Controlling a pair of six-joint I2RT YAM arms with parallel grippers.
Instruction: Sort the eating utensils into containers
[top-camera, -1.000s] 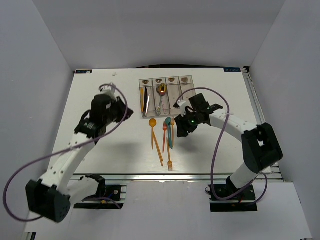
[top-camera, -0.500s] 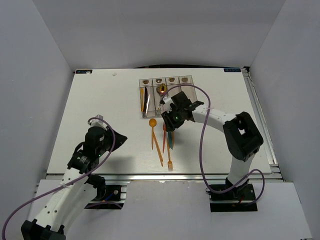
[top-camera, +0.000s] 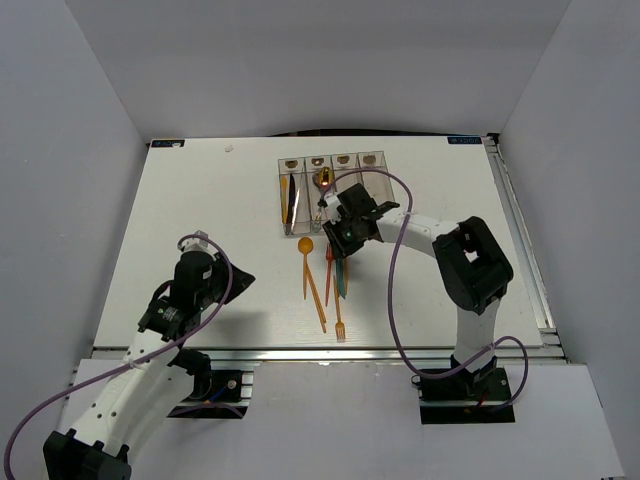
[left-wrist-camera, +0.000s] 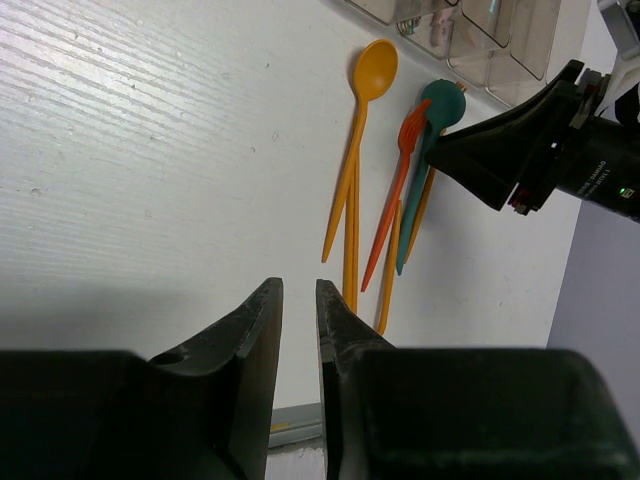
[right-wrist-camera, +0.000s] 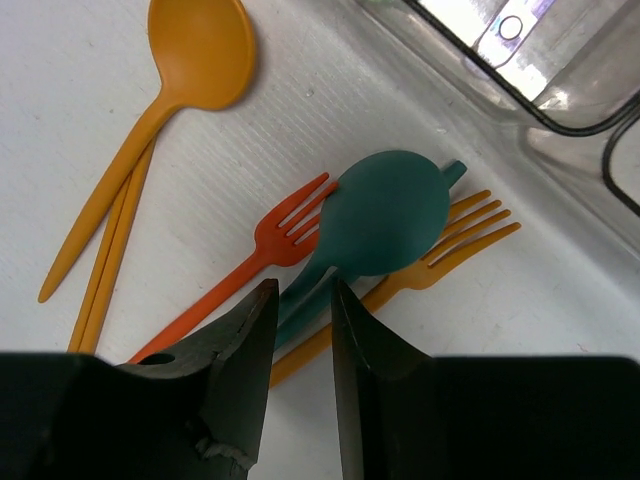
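Straddling the teal spoon (right-wrist-camera: 385, 215) at its neck, just beside the containers (right-wrist-camera: 580, 90), my right gripper (right-wrist-camera: 300, 292) stands barely apart; whether it grips, I cannot tell. The touching red fork (right-wrist-camera: 288, 236) and orange fork (right-wrist-camera: 465, 235) might lift along.

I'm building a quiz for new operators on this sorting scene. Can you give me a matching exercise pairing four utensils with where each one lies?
Things:
1. teal spoon
2. gold spoon
3. black utensil
4. orange spoon

Places:
a. in the leftmost bin
b. on the table, left of the red fork
c. on the table, overlapping an orange fork
d. in the second bin from the left

Pairs: 1-c, 2-d, 3-a, 4-b
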